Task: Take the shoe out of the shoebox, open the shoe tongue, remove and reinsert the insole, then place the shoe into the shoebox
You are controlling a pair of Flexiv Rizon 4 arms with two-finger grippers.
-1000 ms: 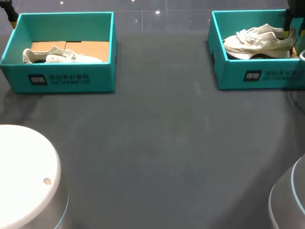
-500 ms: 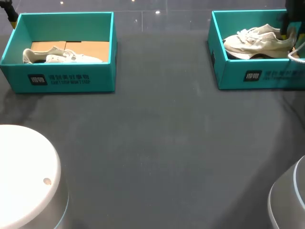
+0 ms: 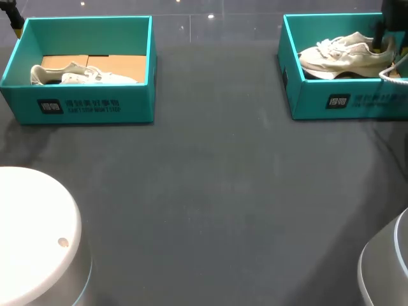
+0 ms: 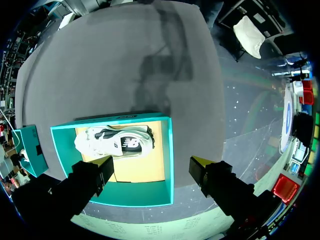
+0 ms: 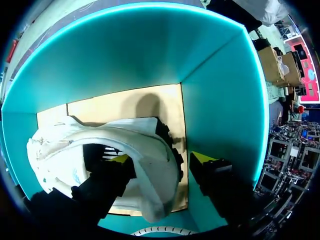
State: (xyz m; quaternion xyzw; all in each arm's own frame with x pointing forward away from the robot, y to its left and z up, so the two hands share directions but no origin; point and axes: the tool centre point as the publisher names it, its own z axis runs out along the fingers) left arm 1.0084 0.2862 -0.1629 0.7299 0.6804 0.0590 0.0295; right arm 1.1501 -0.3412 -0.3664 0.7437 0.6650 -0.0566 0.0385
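The right jaws stand apart inside the open teal cardboard shoebox (image 5: 215,90), low over the heel end of the cream-white lace-up sneaker with a dark sole (image 5: 145,145). The sneaker's heel collar runs between them. One yellow fingertip (image 5: 120,159) sits over the shoe's dark opening. The other fingertip (image 5: 202,157) is outside the heel, with a strip of the box's brown cardboard floor showing between it and the sole (so nothing is clamped). The sneaker rests on its sole on that floor, and its toe stretches away past the inner fingertip toward the box's far end wall. The tongue and laces lie farther toward the toe than that same fingertip.

The left jaws are also apart and hang well above a second teal cardboard shoebox (image 4: 140,192). One yellow fingertip (image 4: 106,162) is over the box's near end. The other (image 4: 200,162) is out past its side wall, over the dark grey counter (image 4: 125,60). Ahead of and below these jaws, a second white sneaker with a dark collar (image 4: 115,142) lies on this box's brown floor, close to the far wall, with its side panel turned up toward the jaws (nothing touches it).

The two shoeboxes sit well apart on the counter, each under its own arm's jaws.
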